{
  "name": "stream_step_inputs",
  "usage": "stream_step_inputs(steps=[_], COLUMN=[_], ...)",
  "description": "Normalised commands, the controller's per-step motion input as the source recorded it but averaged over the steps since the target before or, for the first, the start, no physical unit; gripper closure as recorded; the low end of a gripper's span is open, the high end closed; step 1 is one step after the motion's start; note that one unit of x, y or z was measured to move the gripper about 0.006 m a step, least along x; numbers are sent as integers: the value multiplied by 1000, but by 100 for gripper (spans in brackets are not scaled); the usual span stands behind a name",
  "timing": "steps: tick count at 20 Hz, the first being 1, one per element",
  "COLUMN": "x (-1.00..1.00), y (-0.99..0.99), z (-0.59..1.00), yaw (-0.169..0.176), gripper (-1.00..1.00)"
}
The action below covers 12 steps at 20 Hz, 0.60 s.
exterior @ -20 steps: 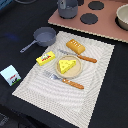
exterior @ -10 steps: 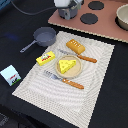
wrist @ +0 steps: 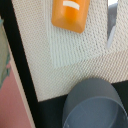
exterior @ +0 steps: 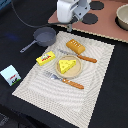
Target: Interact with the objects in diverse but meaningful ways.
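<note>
Now, exterior view: gripper (exterior: 75, 22) has come down from the far edge, hovering between saucepan (exterior: 44, 35) and bread block (exterior: 76, 47); jaw state hidden.
Wrist view: bread block (wrist: 71, 13) and saucepan (wrist: 93, 106) beneath; nothing held.
Meaning: a pick seems imminent, target undecided.
</note>
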Motion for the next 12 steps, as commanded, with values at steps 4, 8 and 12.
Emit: stream_step_inputs(steps=[4, 8, 12], x=[223, 189, 201], y=[0, 11, 31], z=[-355, -301, -283], yaw=[-18, -5, -8], gripper=[-100, -100, -100])
